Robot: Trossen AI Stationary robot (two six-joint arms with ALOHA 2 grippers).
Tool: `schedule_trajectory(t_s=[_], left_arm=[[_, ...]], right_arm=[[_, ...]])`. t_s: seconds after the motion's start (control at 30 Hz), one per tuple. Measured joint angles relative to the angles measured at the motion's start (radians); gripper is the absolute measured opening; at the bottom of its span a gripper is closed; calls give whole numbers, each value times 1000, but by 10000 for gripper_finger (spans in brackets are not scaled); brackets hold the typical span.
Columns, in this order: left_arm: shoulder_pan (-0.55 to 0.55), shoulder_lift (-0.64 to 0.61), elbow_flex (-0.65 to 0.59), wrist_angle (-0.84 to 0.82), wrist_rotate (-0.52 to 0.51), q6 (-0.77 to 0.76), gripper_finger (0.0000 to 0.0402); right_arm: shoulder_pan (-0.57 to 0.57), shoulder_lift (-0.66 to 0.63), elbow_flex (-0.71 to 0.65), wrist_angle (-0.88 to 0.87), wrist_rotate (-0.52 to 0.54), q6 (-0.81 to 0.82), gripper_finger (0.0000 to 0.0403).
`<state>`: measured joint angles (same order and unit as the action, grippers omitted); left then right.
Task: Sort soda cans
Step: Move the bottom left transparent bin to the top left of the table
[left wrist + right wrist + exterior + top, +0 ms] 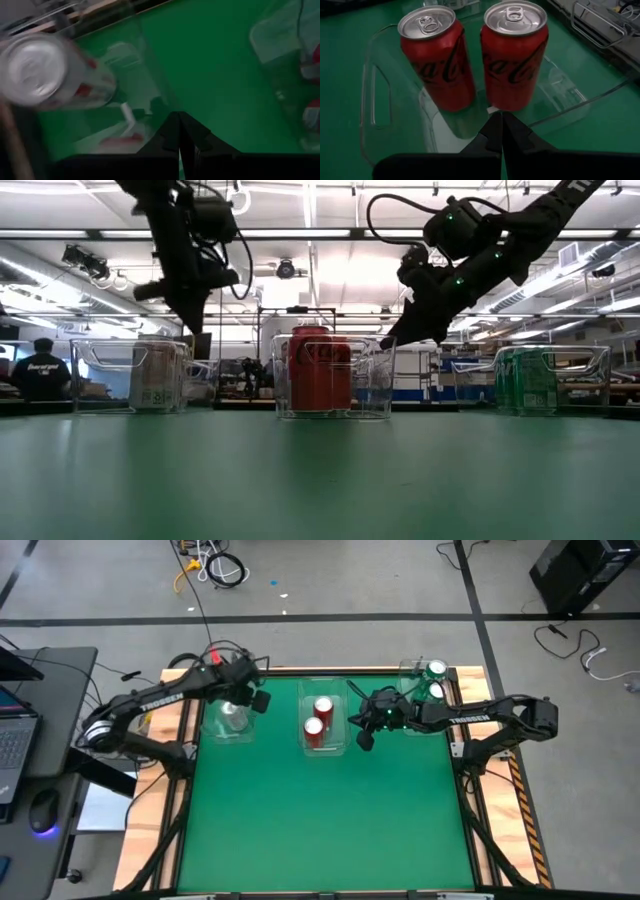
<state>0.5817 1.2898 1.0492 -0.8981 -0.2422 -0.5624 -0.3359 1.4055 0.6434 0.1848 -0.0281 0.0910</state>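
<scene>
Starting at your left, the left tool [250, 690] hangs above the left bin [212, 730] at the worktop's [320, 820] far edge, its fingers pressed together on nothing. Inside that bin stands a silver can [50, 75], pale-bodied with red lettering and a bright top; from the pictures you cannot tell whether a second one sits behind it.

In the middle bin [375, 100] the two red cans [475, 55] stand upright, side by side and nearly touching. The right tool [366, 732] hovers just beside this bin, also closed and empty.

Farthest right, the two green cans [434, 680] stand in the right bin [598, 375], near the worktop's corner.

If you need to shift a can, expect thin metal walls: stiff enough if full, easily dented if empty, and smooth, so likely to slip in a light pinch. Take one across the mid-body with the fingers straddling the cylinder, coming down from above. The rim and pull-tab give poor purchase. The clear bin walls leave little room beside each can, so you would have to open wide before descending.
</scene>
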Motion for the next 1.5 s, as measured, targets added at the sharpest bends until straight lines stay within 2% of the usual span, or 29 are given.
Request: schedule_trajectory(t_s=[0.2,0.7,1.13,1.5], left_arm=[[62,96,0,94,55,41,0],[100,259,0,101,-8,81,0],[70,281,0,250,130,115,0],[20,282,0,373,178,139,0]], right_arm=[[0,0,0,-1,-1,-1,0],[0,0,0,-3,-2,-9,0],[0,0,0,-3,-2,-16,0],[0,0,0,-4,-2,-17,0]])
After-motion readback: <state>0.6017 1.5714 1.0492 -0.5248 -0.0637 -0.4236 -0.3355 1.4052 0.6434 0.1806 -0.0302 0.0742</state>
